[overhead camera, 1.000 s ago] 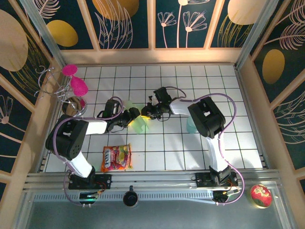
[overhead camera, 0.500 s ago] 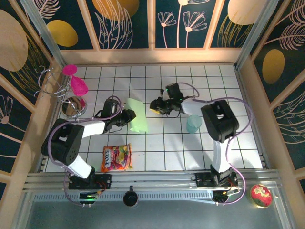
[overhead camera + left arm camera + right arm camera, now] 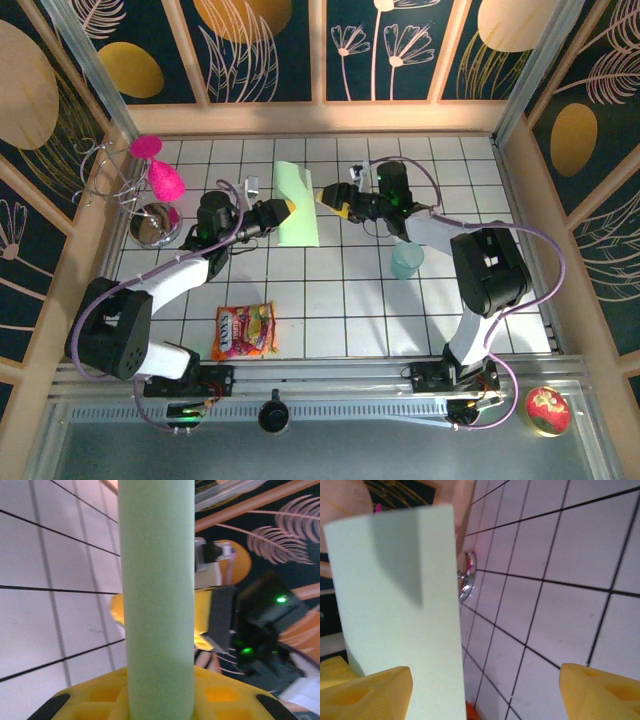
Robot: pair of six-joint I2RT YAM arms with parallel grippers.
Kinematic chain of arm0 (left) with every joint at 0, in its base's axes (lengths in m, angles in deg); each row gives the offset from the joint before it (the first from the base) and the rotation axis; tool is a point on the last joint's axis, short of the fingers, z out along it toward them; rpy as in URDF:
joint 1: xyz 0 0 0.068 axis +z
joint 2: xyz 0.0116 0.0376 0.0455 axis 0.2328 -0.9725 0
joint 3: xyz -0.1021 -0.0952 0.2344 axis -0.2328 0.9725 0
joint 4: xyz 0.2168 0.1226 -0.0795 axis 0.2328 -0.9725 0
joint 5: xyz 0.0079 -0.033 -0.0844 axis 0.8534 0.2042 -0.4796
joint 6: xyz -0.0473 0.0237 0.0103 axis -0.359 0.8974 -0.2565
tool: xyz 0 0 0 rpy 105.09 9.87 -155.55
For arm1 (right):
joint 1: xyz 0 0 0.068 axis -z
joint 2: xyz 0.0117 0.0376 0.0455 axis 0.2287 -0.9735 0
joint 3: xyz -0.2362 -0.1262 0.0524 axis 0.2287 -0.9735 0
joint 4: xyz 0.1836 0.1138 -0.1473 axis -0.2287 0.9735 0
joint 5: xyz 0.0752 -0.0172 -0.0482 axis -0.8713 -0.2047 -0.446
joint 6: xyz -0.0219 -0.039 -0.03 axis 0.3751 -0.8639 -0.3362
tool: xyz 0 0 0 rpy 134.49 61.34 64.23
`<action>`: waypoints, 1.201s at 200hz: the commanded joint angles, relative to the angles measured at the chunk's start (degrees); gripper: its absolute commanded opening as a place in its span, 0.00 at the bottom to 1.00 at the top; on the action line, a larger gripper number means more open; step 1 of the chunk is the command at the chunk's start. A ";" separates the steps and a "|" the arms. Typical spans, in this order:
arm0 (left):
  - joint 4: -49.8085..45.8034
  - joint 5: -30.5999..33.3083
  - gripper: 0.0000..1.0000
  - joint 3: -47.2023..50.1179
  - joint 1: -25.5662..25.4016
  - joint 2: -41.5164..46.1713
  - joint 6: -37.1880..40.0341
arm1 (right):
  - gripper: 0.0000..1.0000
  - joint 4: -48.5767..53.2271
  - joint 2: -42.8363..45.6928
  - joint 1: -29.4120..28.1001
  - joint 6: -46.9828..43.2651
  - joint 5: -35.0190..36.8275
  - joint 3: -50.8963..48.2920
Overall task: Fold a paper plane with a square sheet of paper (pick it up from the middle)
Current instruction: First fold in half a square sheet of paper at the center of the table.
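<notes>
Risk first. The left end effector (image 3: 278, 210) is gripping the sheet of paper (image 3: 298, 205) with its fingers closed on it, about midway along one long edge. The sheet is standing out past the tips as a narrow folded strip, apparently lifted clear of the worktop (image 3: 400, 320).

I am judging the strip to be floppy. If the right end effector (image 3: 332, 197) closes off-centre, or pushes before it closes, the paper could buckle, skew in the left grip or slip out, and any crease would then run crooked.

Second worry: the two end effectors are facing each other tip to tip with just the strip between them. An overshoot by either one could knock finger on finger.

The right end effector is gaping wide and carrying nothing. In its wrist view the strip is sitting ahead of the gap, close to one finger (image 3: 372, 690) and well away from the other. I cannot tell whether it is touching.

Pose: the left arm is reaching forward and inward, wrist turned toward its partner. The right arm is bending back across the worktop, elbow out, with a teal cup (image 3: 407, 260) sitting beside its forearm, well behind the tips.
</notes>
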 commanded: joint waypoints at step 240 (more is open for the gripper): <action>-13.13 10.98 0.71 -3.13 1.24 -1.96 5.56 | 0.00 3.86 12.48 1.81 -2.80 2.98 -4.11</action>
